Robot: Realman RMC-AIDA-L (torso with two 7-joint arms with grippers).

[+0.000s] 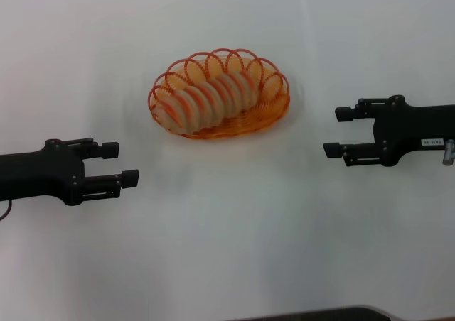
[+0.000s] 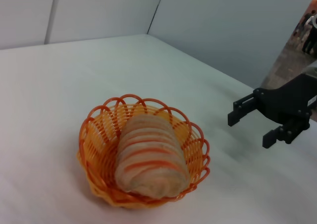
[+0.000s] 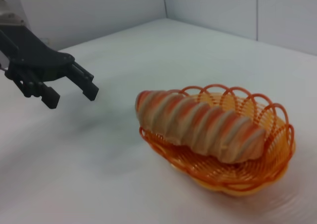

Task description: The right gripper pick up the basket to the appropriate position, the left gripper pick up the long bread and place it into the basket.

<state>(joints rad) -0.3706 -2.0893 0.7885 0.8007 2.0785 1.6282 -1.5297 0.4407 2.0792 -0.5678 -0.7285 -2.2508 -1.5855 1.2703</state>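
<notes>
The orange wire basket stands on the white table at the centre back, and the long bread, pale tan with orange-brown stripes, lies inside it. My left gripper is open and empty at the front left, well away from the basket. My right gripper, with the white label, is open and empty to the right of the basket. The left wrist view shows the basket, the bread and the right gripper beyond. The right wrist view shows the basket, the bread and the left gripper.
The white table spreads all round the basket. Pale wall panels stand at the table's far edges. A dark edge shows at the very front of the head view.
</notes>
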